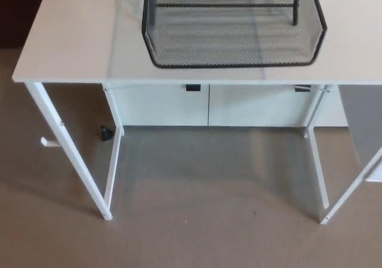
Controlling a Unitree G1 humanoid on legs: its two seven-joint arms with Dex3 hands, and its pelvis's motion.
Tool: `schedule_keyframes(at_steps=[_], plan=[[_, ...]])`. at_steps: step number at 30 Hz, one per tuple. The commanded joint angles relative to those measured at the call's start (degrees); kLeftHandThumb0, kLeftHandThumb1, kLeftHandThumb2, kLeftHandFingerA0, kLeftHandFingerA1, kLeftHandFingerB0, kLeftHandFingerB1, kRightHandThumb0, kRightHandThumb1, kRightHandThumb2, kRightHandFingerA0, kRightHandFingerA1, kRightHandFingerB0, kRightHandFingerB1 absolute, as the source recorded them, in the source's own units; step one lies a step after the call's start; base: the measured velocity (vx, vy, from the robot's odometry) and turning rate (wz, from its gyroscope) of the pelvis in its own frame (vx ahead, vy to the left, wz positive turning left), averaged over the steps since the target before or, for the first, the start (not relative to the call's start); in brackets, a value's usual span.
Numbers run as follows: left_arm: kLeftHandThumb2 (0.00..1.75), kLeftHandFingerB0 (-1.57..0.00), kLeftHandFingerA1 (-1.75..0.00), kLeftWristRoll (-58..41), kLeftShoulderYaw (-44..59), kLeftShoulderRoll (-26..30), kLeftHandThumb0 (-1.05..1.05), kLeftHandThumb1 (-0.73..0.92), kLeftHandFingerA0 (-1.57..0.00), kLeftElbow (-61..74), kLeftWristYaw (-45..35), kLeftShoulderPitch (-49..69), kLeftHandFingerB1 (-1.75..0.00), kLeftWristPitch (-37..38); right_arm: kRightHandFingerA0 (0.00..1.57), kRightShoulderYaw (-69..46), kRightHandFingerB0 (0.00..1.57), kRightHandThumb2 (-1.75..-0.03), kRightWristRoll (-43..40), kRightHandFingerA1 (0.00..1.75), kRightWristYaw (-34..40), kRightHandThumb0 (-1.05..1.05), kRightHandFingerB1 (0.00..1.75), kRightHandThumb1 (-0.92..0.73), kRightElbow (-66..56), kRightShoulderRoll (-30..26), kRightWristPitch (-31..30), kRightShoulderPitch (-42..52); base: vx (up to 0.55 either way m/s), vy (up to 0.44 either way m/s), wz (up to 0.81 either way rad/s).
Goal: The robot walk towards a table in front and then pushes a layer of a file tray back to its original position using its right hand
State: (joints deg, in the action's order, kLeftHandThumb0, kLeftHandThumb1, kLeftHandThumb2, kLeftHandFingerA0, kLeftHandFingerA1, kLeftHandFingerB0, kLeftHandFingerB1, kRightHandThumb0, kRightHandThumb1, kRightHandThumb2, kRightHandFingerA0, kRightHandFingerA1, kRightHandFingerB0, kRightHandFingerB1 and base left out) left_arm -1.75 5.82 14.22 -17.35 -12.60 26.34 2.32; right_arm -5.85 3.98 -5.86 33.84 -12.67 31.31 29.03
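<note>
A black wire-mesh file tray point(234, 36) stands on the white table point(77, 47) at the top of the head view. Its bottom layer sticks out toward the table's front edge, with its front wall point(236, 44) close to that edge. A black upright post point(295, 5) of the tray frame rises behind the layer on the right. The upper layers are cut off by the top of the picture. Neither of my hands shows.
The table's white legs point(65, 148) reach down to a brown carpet point(203, 220). A white cabinet point(209, 104) with dark handles sits under the table at the back. A small black object point(106, 134) lies on the floor near the left legs.
</note>
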Motion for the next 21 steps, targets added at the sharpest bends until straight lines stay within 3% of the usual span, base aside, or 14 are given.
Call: schedule_keyframes(at_steps=[1,14,15,16,17,18,19,20,21], plan=[[0.87,-0.19,-0.52,1.32,0.20,0.91,-0.19,0.43,-0.20,0.68,0.97,0.33,-0.49,-0.48,0.54,-0.11,0.42,-0.60,-0.06,0.45,0.63,-0.59,0.34,-0.63,1.22,-0.18,0.26,0.11,0.16,0.031,-0.12],[0.86,-0.21,-0.53,1.15,0.27,0.94,-0.19,0.42,-0.22,0.76,0.44,0.59,-0.50,-0.68,0.57,0.15,0.44,-0.59,-0.48,0.48,0.14,-0.57,0.35,-0.63,1.68,-0.15,0.71,0.39,0.17,0.198,-0.08],[0.86,-0.22,-0.53,0.99,0.26,1.01,-0.19,0.42,-0.23,0.56,0.19,0.48,-0.50,-0.54,0.52,0.01,0.38,-0.87,-0.91,0.58,-0.06,-0.63,0.49,-0.52,1.96,0.03,1.06,0.34,0.12,0.040,0.06],[0.86,-0.22,-0.53,1.02,0.23,1.07,-0.19,0.42,-0.23,0.44,0.17,0.42,-0.50,-0.52,0.52,-0.03,0.38,-0.87,-0.93,0.58,0.06,-0.63,0.49,-0.52,2.19,0.12,1.25,0.25,0.13,0.022,0.06],[0.58,-0.34,-0.39,1.04,0.26,1.09,-0.22,0.60,-0.33,0.70,0.31,0.46,-0.35,-0.79,0.52,0.00,0.38,-0.87,-0.94,0.58,0.00,-0.62,0.49,-0.52,2.60,0.13,1.44,0.02,0.15,-0.012,0.03],[0.58,-0.34,-0.39,0.92,0.34,1.11,-0.21,0.60,-0.33,0.61,0.26,0.39,-0.35,-0.76,0.52,0.03,0.37,-0.87,-0.95,0.58,-0.03,-0.63,0.49,-0.52,2.83,0.18,1.54,-0.09,0.10,-0.035,0.04],[0.85,-0.23,-0.53,0.91,0.30,1.11,-0.19,0.41,-0.23,0.56,0.22,0.37,-0.50,-0.78,0.52,0.15,0.36,-0.88,-0.65,0.59,0.09,-0.64,0.49,-0.53,2.50,0.07,1.25,0.03,0.10,-0.049,0.05],[0.85,-0.23,-0.53,0.96,0.20,1.09,-0.19,0.41,-0.23,0.56,0.20,0.40,-0.50,-0.83,0.52,0.31,0.36,-0.88,-0.19,0.59,0.29,-0.64,0.49,-0.53,1.85,-0.12,0.75,0.27,0.17,-0.085,0.08],[0.58,-0.34,-0.39,0.93,0.17,1.11,-0.22,0.60,-0.33,0.69,0.14,0.48,-0.35,-0.76,0.51,0.32,0.36,-0.89,-0.58,0.60,-0.26,-0.65,0.49,-0.54,1.09,-0.13,0.22,0.59,0.15,-0.122,0.17]])
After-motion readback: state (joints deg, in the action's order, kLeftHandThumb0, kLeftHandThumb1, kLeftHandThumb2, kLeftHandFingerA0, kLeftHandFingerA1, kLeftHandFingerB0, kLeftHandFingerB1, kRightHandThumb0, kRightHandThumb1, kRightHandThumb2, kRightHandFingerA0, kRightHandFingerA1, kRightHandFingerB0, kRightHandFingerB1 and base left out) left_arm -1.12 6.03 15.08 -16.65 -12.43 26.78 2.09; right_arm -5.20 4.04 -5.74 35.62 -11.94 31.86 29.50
